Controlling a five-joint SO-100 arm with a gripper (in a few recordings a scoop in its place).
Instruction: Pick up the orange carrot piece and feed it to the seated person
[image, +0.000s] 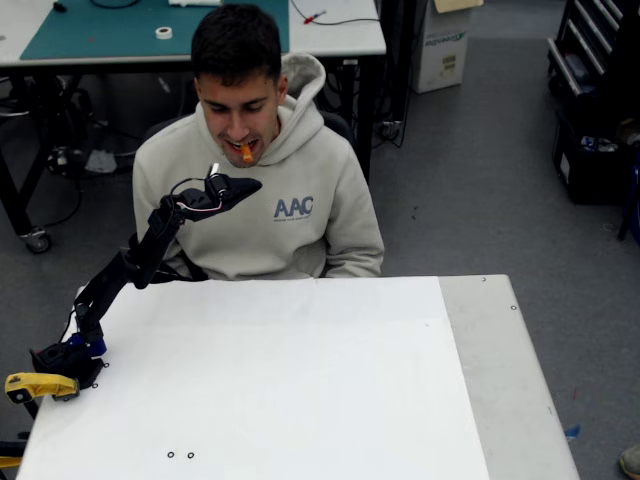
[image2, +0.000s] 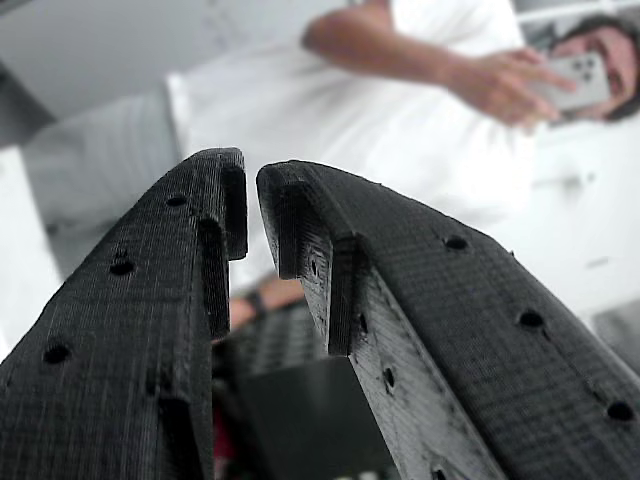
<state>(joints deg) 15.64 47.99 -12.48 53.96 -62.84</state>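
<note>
We see the orange carrot piece (image: 245, 152) sitting in the open mouth of the seated person (image: 262, 205), who leans forward at 12 o'clock from the white table (image: 300, 400). The stub pokes out between the lips, so we judge it delivered rather than merely offered.

The gripper (image: 246, 187) hangs just below the chin, at about 6 o'clock from the carrot and near it, with a small gap between tip and stub as far as the fixed view lets us tell. In the wrist view the gripper (image2: 250, 215) shows its 2 black fingers (image2: 400, 290) slightly parted at the tips, with nothing between them; we read the jaws as released and empty. Behind them, blurred, another person in a white shirt holds up a phone (image2: 575, 80) at 2 o'clock in that view.

The arm runs from its base near the yellow clamp (image: 35, 385) at 8 o'clock of the table up toward the person.

By our reckoning both the pick-up and the feed are done: the piece is off the table, out of the jaws and in the mouth. What is left, we think, is only for the arm to draw back from the face.
</note>
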